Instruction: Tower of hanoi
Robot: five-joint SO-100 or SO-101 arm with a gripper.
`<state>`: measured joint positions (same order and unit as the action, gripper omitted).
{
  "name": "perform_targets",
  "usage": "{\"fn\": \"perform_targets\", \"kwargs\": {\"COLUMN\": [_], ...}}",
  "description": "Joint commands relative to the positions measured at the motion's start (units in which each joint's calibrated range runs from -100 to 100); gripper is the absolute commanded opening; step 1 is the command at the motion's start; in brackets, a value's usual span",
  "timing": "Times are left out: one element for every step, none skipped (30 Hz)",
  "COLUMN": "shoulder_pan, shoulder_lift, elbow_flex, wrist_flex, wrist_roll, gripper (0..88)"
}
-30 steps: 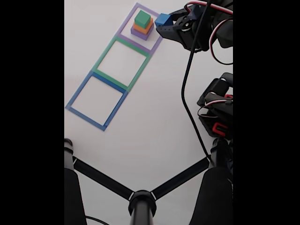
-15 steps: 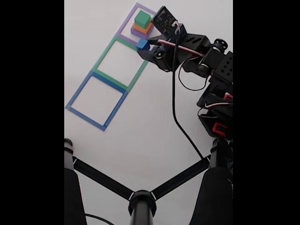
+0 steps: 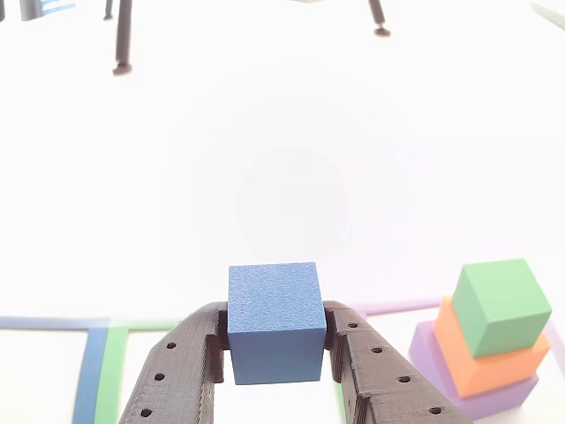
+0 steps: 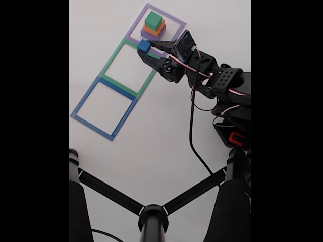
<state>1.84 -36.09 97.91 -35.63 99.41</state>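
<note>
My gripper (image 3: 275, 340) (image 4: 145, 48) is shut on the small blue block (image 3: 275, 320) (image 4: 144, 46), which sits between the two black fingers. In the fixed view the block hangs over the upper right part of the green square outline (image 4: 132, 66). The green block (image 3: 501, 305) (image 4: 153, 20) tops the orange block (image 3: 491, 358) (image 4: 154, 30), which rests on the purple block (image 3: 459, 389) (image 4: 149, 35). That stack stands inside the purple square outline (image 4: 174, 21), just right of the held block in the other view.
A blue square outline (image 4: 103, 108) lies below the green one in the fixed view. The black arm and its cable (image 4: 192, 126) reach in from the right. A black tripod stand (image 4: 152, 217) crosses the bottom. White table spreads to the left.
The gripper has carried the blue block from beside the purple outline leftwards and down over the green outline. The three-block stack has stayed put.
</note>
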Motion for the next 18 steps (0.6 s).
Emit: {"fn": "perform_targets", "kwargs": {"shoulder_pan": [-0.4,-0.4,-0.3,-0.2,-0.2,-0.1,-0.1,0.0,0.1,0.2,0.2,0.2,0.0,-0.1,-0.2,-0.4,-0.5,-0.7], "shoulder_lift": [12.4,15.3,18.3,20.9,23.6,25.9,28.4,30.5,32.6,34.7,36.5,38.4,39.8,41.2,42.5,43.7,44.9,46.2], "elbow_flex": [-0.6,-1.4,-2.3,-3.3,-4.5,-5.7,-7.1,-8.3,-9.4,-10.5,-11.4,-12.3,-12.9,-13.4,-13.7,-14.0,-14.3,-14.7], "wrist_flex": [-13.3,-15.6,-18.0,-19.7,-21.2,-22.4,-23.8,-24.9,-25.9,-27.1,-28.0,-29.2,-30.2,-31.2,-32.2,-33.1,-34.1,-35.1], "wrist_roll": [0.6,0.6,0.6,0.6,0.6,0.6,0.6,0.6,0.6,0.6,0.6,0.6,0.6,0.6,0.6,0.6,0.6,0.6], "gripper": [6.8,6.8,6.8,6.8,6.8,6.8,6.8,6.8,6.8,6.8,6.9,6.9,6.9,6.9,6.9,6.9,7.0,7.0]}}
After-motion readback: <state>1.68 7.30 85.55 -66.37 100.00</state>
